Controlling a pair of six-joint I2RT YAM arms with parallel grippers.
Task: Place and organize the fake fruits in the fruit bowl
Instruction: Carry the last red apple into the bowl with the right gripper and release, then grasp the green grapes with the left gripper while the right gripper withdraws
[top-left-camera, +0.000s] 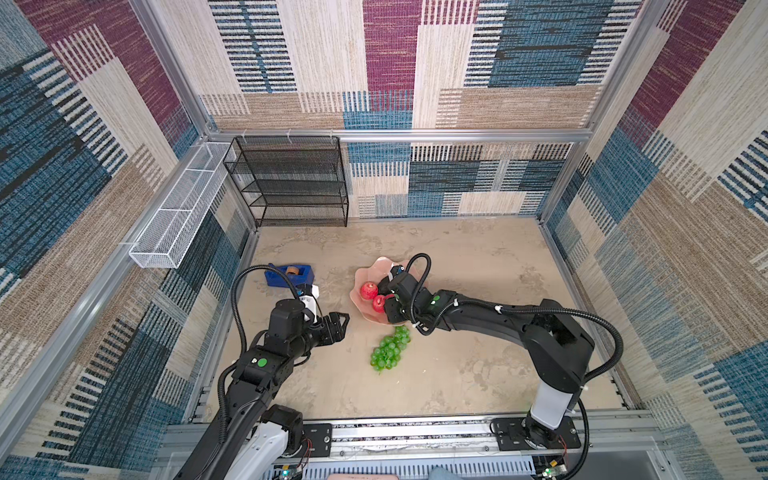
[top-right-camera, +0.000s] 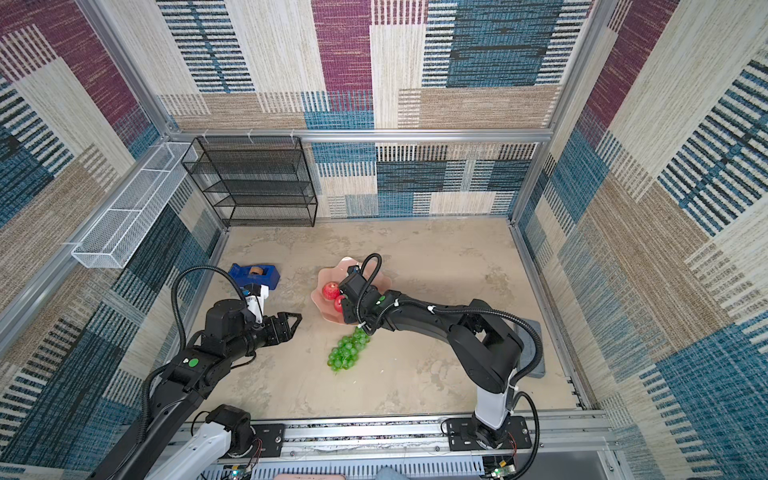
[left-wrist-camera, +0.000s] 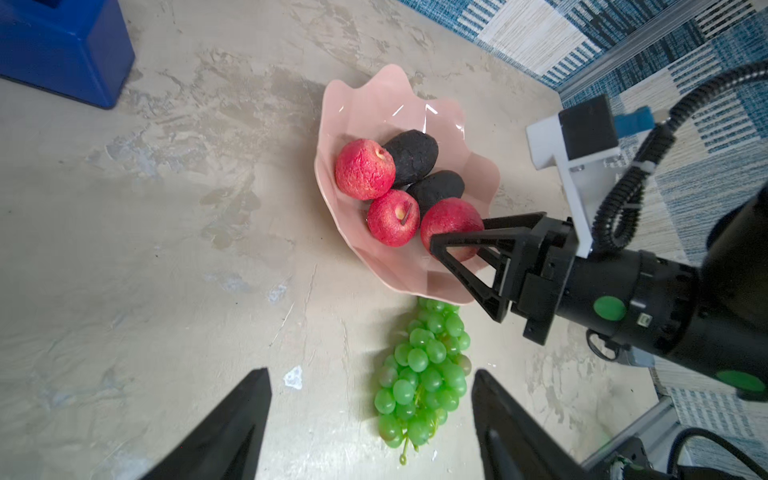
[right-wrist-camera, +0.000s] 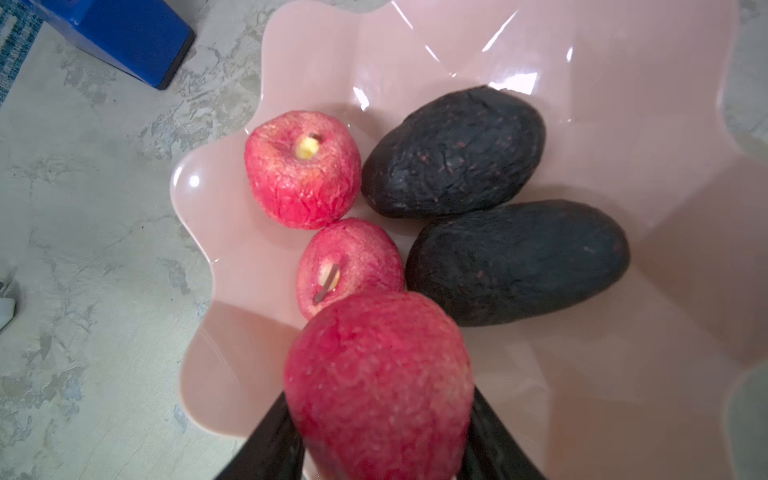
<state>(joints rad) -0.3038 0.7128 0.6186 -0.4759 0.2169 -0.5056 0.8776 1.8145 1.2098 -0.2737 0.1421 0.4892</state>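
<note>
Bearing green grapes (top-left-camera: 390, 348), the mottled beige tabletop (top-left-camera: 478, 270) meets patchwork walls (top-left-camera: 324, 62).

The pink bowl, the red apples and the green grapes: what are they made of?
Bowl: likely hard plastic, glossy; sharp white glints run along its facets. Apples: perhaps painted foam, matte; the red skin is finely cracked and wrinkled. Grapes: probably soft plastic, slightly translucent with a mild sheen.

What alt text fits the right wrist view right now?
The right hand grips a red apple within the pink bowl, beside two other apples and two avocados. A blue dispenser corner shows on the table beyond.
</note>
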